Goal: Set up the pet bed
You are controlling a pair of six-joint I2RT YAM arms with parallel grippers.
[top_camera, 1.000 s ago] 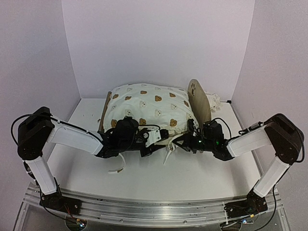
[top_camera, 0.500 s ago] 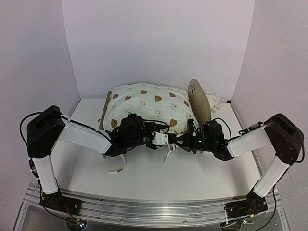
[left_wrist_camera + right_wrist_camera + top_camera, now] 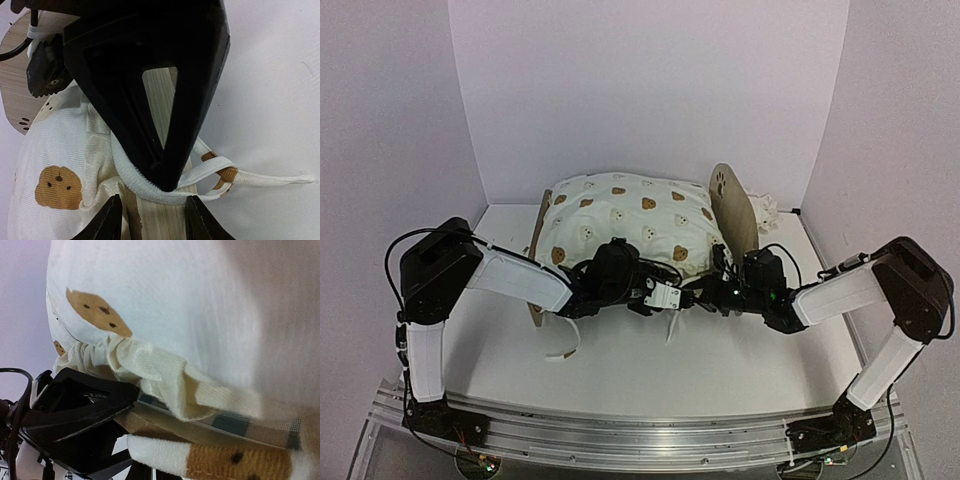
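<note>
Fastening stage, as judged: the cream bear-print padded cushion [image 3: 630,215] already lies on the light-wood pet bed [image 3: 538,225], which stands at the back of the white table [image 3: 720,360]. Its ties are not yet secured.

- Item, left gripper [image 3: 154,220]: partly open and holding nothing. Its fingertips [image 3: 111,220] straddle the near wooden side rail [image 3: 159,95], with the tie loop just ahead of them.
- Item, right gripper [image 3: 167,182]: closed. Its tip appears to pinch the white woven tie strap [image 3: 225,172], drawing the strap into a loop across the rail.
- Item, strap's loose tail [image 3: 280,177]: lies flat on the table, pointing away from the bed.
- Item, second white strap [image 3: 565,345]: dangles free at the foot end, untouched.

Next move, as judged: the left fingers take the loop or the loose tail and pass it around the rail while the right keeps tension. This calls for a fine pinch on thin, limp fabric, which could slip out.

Edges and room:
- The two grippers sit nearly touching at the rail, so a finger clash is a risk.
- The rounded paw-print wooden headboard [image 3: 732,205] stands just beside the right wrist and limits any swing that way.
- Pale walls [image 3: 650,90] close off the back and both sides.
- Bare tabletop in front of the bed gives space to pull back towards the bases.
</note>
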